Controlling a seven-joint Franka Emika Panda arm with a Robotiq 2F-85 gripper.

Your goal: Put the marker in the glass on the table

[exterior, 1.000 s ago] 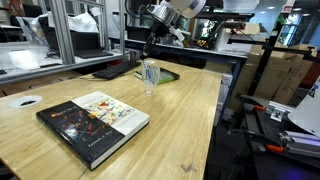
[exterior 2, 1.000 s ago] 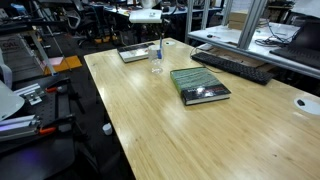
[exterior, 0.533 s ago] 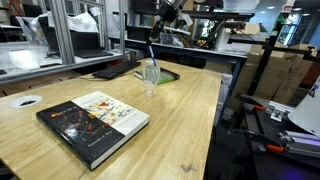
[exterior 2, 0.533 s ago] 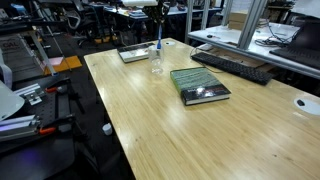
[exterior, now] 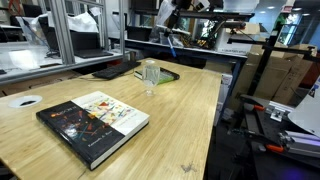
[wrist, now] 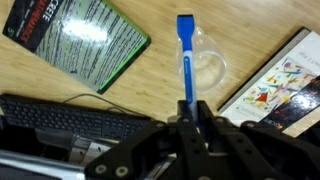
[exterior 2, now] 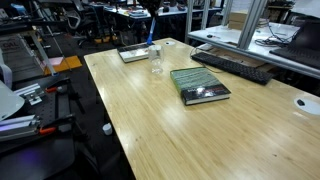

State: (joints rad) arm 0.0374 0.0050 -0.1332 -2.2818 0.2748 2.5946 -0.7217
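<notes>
The slim blue marker [wrist: 185, 60], pinched between the closed-down fingers of the gripper [wrist: 190, 112], has been raised higher above the clear drinking glass [wrist: 208, 68], so setting it on the table is judged still outstanding.

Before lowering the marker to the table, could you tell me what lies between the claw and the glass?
Only the blue marker gripped by the claw, over the glass in wrist view.

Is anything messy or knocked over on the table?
No, nothing stands out. The glass stands upright on the table. The colorful book and the green book lie flat. The blue marker is simply gripped by the end effector, up in the air.
</notes>
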